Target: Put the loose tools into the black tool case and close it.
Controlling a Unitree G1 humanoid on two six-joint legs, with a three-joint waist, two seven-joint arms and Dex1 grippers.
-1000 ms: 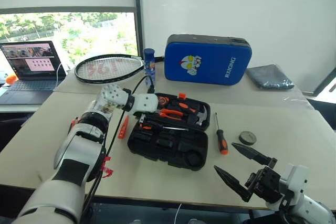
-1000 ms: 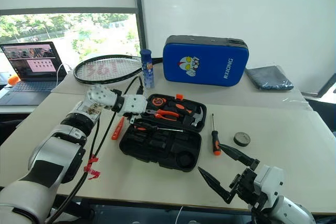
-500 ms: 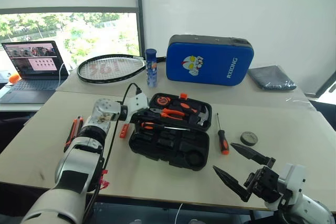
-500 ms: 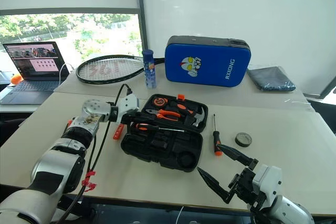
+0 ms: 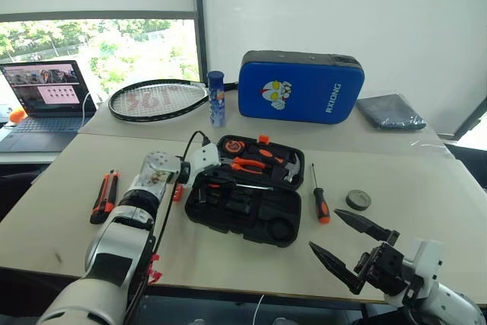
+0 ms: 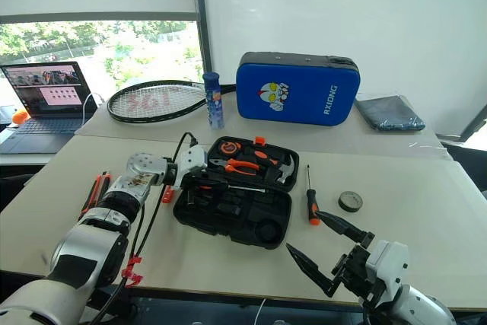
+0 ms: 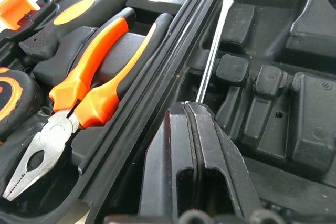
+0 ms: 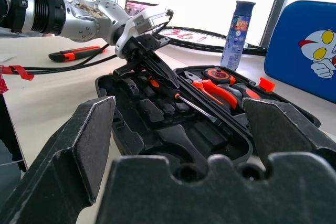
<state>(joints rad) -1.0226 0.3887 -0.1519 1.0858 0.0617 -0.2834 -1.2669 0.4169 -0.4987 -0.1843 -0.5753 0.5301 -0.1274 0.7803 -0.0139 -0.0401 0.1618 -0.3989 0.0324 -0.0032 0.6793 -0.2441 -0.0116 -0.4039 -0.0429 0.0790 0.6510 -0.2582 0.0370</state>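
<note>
While lying open on beige table (image 5: 426, 218), black tool case (image 5: 245, 202) holding orange-handled pliers (image 7: 89, 77), hammer (image 5: 291, 167) and tape measure (image 5: 233, 145) in far half. Left gripper (image 8: 152, 64) pressed together, empty, over near half at case's left end, above screwdriver (image 5: 228, 183) lying along hinge. Right gripper (image 5: 351, 247) spread wide, empty, near table's front edge. Second screwdriver (image 5: 319, 197) just right of case; black tape roll (image 5: 358, 199) further right. Utility knife (image 5: 104, 195) well left of case; slim orange tester (image 6: 167, 192) beside case's left end.
</note>
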